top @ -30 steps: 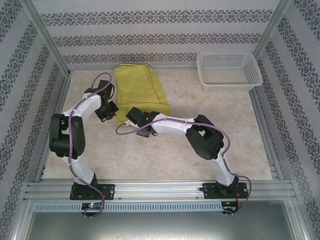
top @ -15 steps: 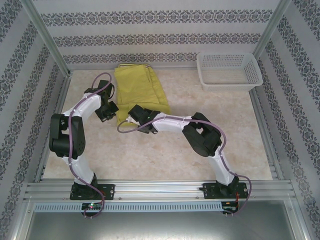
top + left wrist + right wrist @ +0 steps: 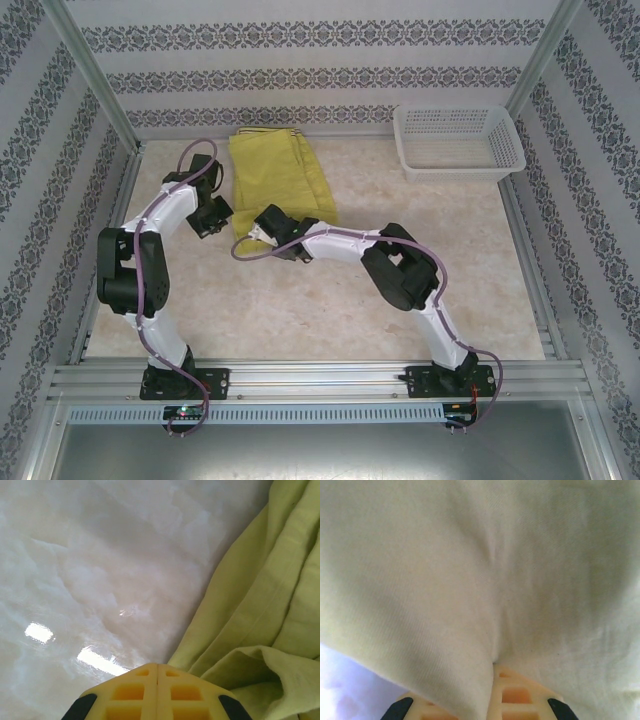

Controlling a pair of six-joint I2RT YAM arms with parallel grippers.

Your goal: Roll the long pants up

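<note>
Position: long pants (image 3: 280,180) lie folded lengthwise on the far left part of the table (image 3: 420,290), one end at the far wall, the other toward the middle.

At that near end, right gripper (image 3: 494,669) has its jaws pinched together with a fold of the cloth running down between them.

At the left edge of the same end, left gripper (image 3: 157,674) has its pads pressed flat together, with cloth just to their right. I cannot tell whether any edge is caught.

Risks, my judgement:
- If only my right side has cloth, the first turn goes skewed and the roll cones.
- The pinch may hold just the top layer, so the layers shear apart.
- The tabletop is glossy, so the bundle may slide away instead of rolling.
</note>
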